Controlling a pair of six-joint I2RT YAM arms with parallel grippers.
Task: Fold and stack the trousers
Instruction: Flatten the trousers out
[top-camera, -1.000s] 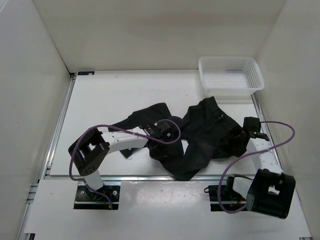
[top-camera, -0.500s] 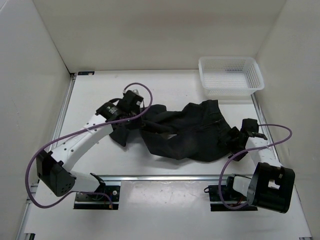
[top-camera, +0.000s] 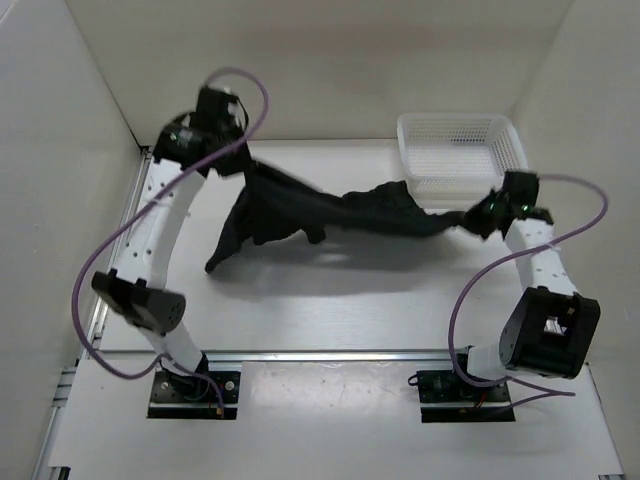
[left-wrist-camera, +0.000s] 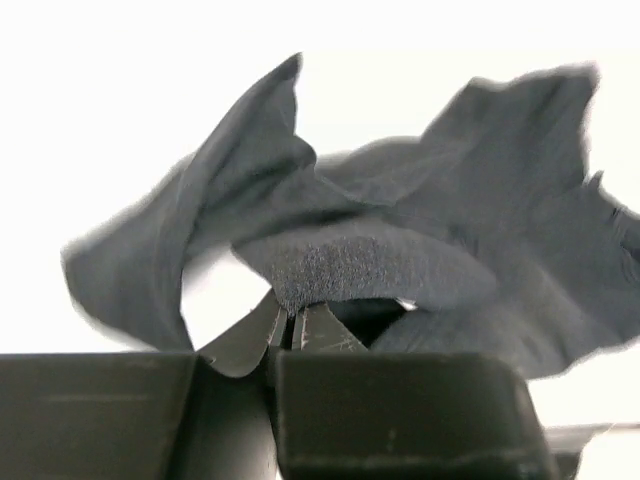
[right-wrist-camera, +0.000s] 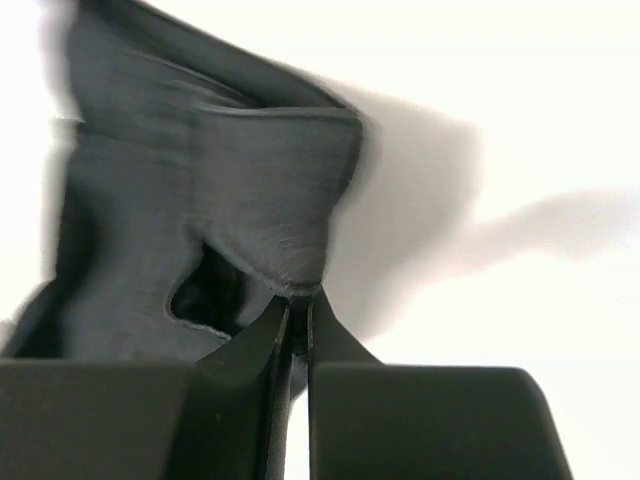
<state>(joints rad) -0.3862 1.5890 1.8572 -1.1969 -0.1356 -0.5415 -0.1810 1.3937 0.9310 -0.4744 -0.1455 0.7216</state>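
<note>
The black trousers (top-camera: 330, 213) hang stretched above the table between my two grippers. My left gripper (top-camera: 240, 162) is raised at the back left, shut on one end of the cloth. One leg droops from it down to the table (top-camera: 222, 252). My right gripper (top-camera: 478, 215) is at the right, in front of the basket, shut on the other end. In the left wrist view the trousers (left-wrist-camera: 400, 260) bunch over the shut left gripper (left-wrist-camera: 292, 318). In the right wrist view a folded edge of the trousers (right-wrist-camera: 250, 220) is pinched in the right gripper (right-wrist-camera: 298, 305).
A white mesh basket (top-camera: 460, 150) stands at the back right of the white table (top-camera: 330, 300), just behind my right gripper. White walls close in the left, back and right sides. A metal rail (top-camera: 330, 353) runs along the table's near edge.
Both arms have lifted and spread apart. The left gripper swung to the back left with the cloth. The right gripper closed on the other end and rose, pulling the trousers out of their heap.
</note>
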